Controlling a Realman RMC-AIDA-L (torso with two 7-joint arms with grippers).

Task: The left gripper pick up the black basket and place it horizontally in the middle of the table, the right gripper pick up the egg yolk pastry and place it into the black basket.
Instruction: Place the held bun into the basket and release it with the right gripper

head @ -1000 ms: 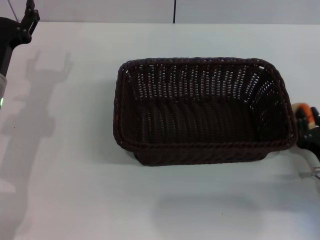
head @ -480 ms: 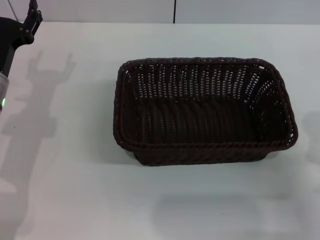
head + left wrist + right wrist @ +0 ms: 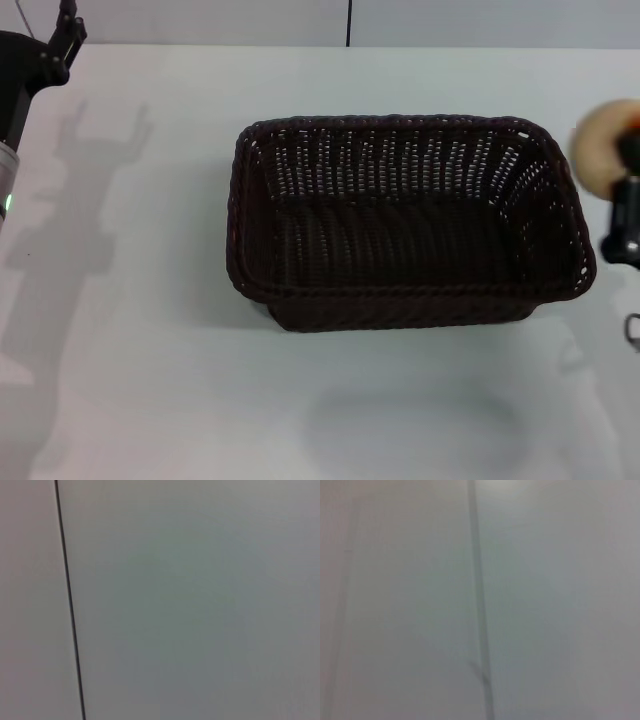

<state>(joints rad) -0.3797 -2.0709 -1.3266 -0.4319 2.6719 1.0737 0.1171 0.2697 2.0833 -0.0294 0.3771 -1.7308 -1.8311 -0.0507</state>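
Note:
The black basket point(image 3: 400, 122) lies lengthwise in the middle of the white table point(image 3: 150, 380), and nothing shows inside it. My right gripper point(image 3: 622, 172) is at the right edge of the head view, shut on the egg yolk pastry point(image 3: 595, 150), a pale cream round bun that looks blurred. It holds the pastry in the air just beyond the basket's right rim. My left gripper point(image 3: 66, 36) is raised at the far left corner, well away from the basket. Its shadow on the table shows two fingers apart.
The table's far edge meets a grey wall with a dark vertical seam point(image 3: 349, 22). Both wrist views show only a plain grey surface with a dark line point(image 3: 69, 605). Bare table lies in front of and to the left of the basket.
The right gripper with the pastry was low at the right edge, left the view, and now shows higher beside the basket's right rim. The left arm has stayed in place.

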